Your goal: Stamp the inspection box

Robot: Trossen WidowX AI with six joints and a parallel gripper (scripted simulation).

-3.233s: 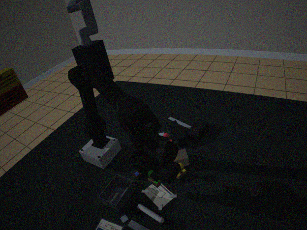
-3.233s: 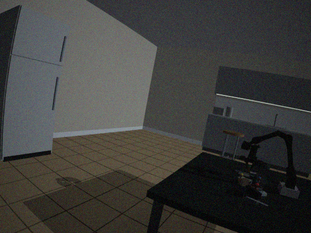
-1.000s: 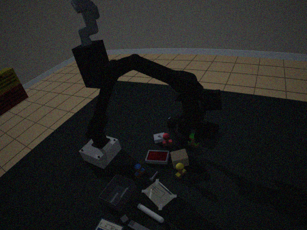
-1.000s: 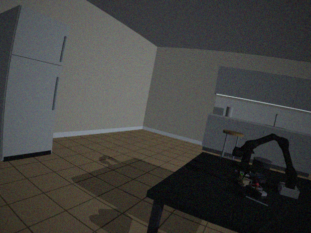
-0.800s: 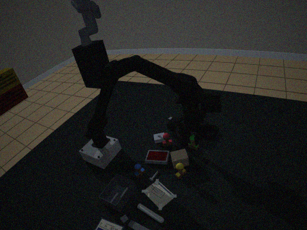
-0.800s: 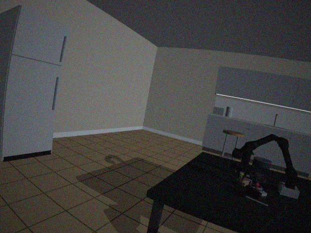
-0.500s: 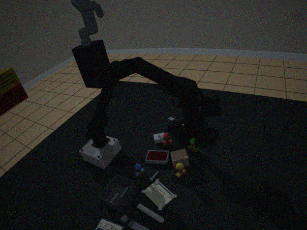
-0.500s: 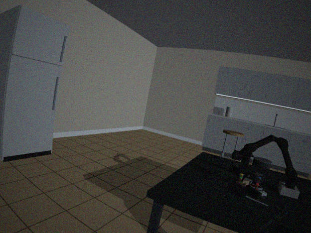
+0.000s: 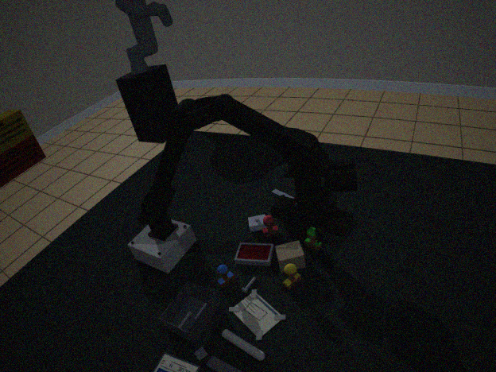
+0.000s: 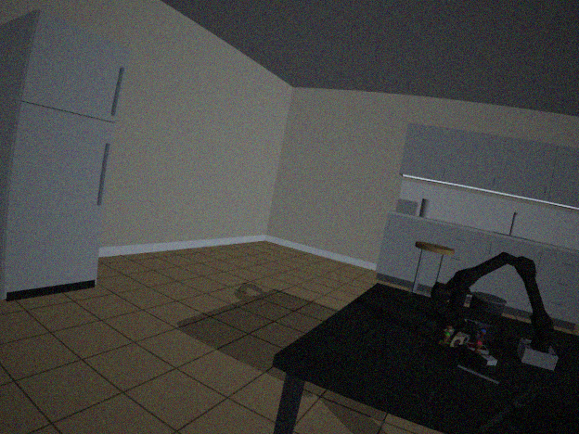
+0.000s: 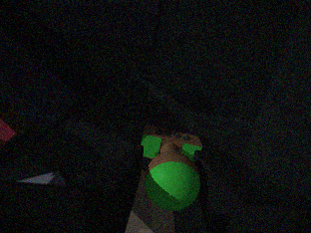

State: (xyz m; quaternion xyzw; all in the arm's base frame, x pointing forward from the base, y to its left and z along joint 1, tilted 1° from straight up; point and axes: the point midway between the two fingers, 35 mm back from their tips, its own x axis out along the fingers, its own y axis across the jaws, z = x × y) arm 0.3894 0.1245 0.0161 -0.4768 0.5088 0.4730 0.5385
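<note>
The green-topped stamp (image 9: 311,232) (image 11: 172,185) stands on the dark table at the right of the group, beside the beige block. My gripper (image 9: 315,226) is low over it, with its dark fingers parted around the stamp and hard to see. Which stamp reads PASS cannot be read. The red ink pad (image 9: 254,253) lies in its pale tray left of the block. The white card (image 9: 262,322) lies nearer the camera, its corners held down. Its outlined box shows faint lines; whether a print is there cannot be told.
A red stamp (image 9: 268,221), a blue stamp (image 9: 222,269) and a yellow stamp (image 9: 290,269) stand around the pad and the beige block (image 9: 288,253). A white box (image 9: 255,223) is behind the pad. A clear bin (image 9: 190,310) and a white cylinder (image 9: 242,344) lie near the card.
</note>
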